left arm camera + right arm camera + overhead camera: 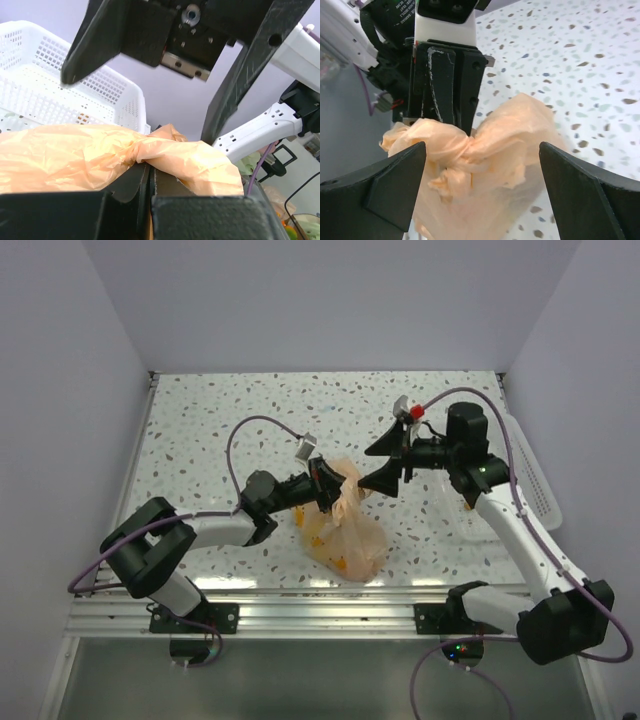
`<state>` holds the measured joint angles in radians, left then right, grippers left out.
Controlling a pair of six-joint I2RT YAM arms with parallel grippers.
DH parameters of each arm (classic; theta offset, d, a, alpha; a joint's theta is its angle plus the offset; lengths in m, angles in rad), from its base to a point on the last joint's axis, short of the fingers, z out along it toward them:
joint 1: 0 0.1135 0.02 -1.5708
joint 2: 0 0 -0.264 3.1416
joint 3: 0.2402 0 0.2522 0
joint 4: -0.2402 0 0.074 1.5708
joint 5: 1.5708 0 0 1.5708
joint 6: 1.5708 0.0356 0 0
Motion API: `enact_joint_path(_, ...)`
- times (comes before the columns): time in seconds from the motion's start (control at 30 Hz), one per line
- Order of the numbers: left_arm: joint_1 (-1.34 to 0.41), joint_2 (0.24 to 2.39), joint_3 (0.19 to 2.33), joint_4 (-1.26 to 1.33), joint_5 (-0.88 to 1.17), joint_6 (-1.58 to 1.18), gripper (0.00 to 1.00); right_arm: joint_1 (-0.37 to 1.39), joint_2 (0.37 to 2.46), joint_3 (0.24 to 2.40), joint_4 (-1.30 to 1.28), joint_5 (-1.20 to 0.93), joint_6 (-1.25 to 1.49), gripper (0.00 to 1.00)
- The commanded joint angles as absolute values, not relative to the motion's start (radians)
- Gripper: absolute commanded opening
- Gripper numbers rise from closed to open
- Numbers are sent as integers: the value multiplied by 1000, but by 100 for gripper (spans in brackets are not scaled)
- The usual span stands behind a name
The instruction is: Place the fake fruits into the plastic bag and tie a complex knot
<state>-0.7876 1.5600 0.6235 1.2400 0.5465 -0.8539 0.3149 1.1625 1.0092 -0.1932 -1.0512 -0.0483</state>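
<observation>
The peach-orange plastic bag (345, 535) sits on the speckled table with its top twisted into a knot (462, 147). Dim yellow-orange fruit shapes (343, 562) show through its wall; some loose fruit is in view. My left gripper (325, 487) is shut on a part of the bag's handle at the knot's left side, as the left wrist view (150, 172) shows. My right gripper (364, 470) is wide open, its fingers on either side of the knot without touching it (482, 145). The bag (75, 150) fills the lower left wrist view.
A white perforated basket (535, 475) stands at the table's right edge, behind the right arm; it also shows in the left wrist view (50, 85). The two grippers face each other closely over the bag. Grey walls enclose the table.
</observation>
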Motion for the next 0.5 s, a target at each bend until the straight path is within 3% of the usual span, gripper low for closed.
enact_joint_path(0.0,-787,1523,632,1287,552,-839,0,270,1105,1107,-440,-1100,-273,99)
enact_joint_path(0.1,-785,1520,637,1285,560,-833,0,261,1077,1140,-609,-1049,-435,95)
enact_joint_path(0.17,-785,1519,637,1285,561,-830,0,244,1068,1138,-685,-1011,-503,88)
enact_joint_path(0.2,-785,1522,635,1284,561,-830,0,236,1063,1137,-708,-1006,-529,78)
enact_joint_path(0.33,-785,1525,638,1285,566,-828,0,224,1046,1098,-713,-1019,-587,66)
enact_joint_path(0.47,-785,1529,646,1285,572,-827,0,224,1080,1088,-670,-1037,-583,68)
